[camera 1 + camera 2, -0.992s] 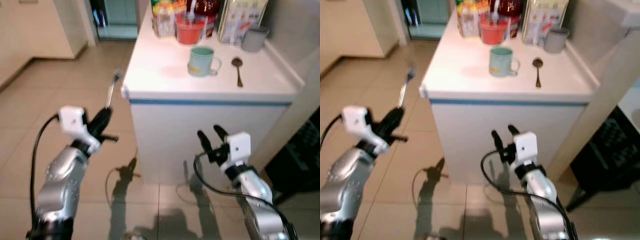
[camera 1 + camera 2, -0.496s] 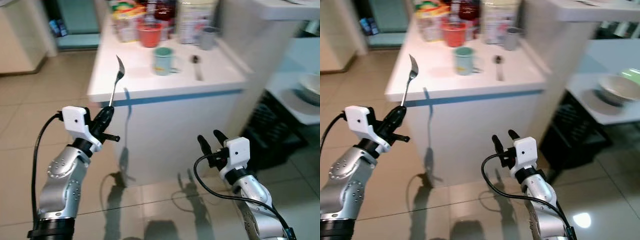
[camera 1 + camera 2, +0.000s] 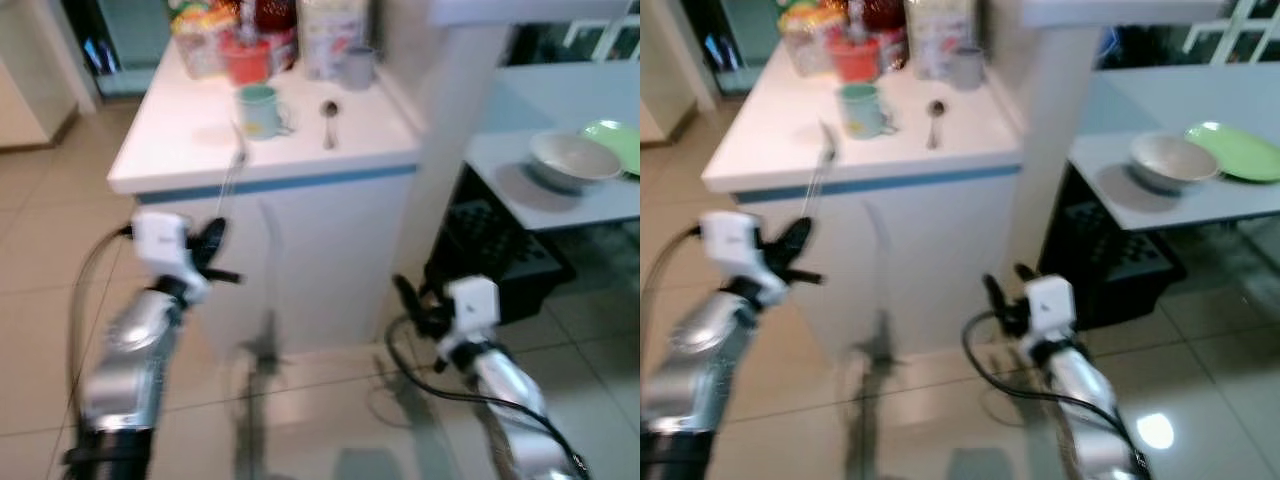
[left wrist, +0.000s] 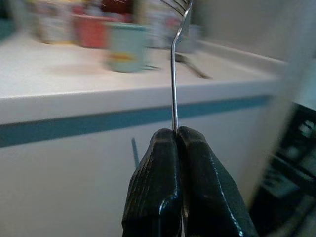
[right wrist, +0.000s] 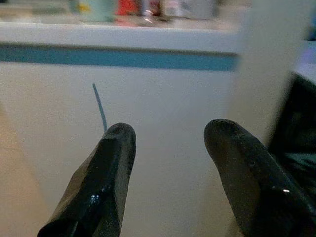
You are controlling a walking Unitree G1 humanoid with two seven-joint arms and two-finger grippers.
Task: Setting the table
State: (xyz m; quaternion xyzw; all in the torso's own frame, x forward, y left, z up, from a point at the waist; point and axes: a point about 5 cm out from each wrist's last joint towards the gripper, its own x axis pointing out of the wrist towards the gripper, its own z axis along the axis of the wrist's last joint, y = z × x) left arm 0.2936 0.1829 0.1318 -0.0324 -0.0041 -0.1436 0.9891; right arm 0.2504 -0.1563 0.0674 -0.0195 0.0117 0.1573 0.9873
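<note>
My left gripper (image 3: 213,240) is shut on the handle of a thin metal fork (image 4: 173,74), which stands upright from the fingertips in front of the white counter (image 3: 190,160). The picture is blurred, so the fork (image 3: 237,160) is faint in the head views. My right gripper (image 3: 408,293) hangs low before the counter's front, open with nothing between its fingers (image 5: 111,163). On the counter stand a green mug (image 3: 258,108) and a spoon (image 3: 328,112). To the right, a pale table (image 3: 520,195) carries a white bowl (image 3: 567,160) and a green plate (image 3: 615,135).
A red cup (image 3: 245,62), a grey cup (image 3: 355,68) and food packets crowd the counter's back. A white pillar (image 3: 450,110) separates counter and table. A black crate (image 3: 490,262) sits under the table. Tiled floor lies open to the left.
The whole view has swung to the right, bringing the table with bowl and plate into sight. The left gripper still holds the fork; the right gripper stays open.
</note>
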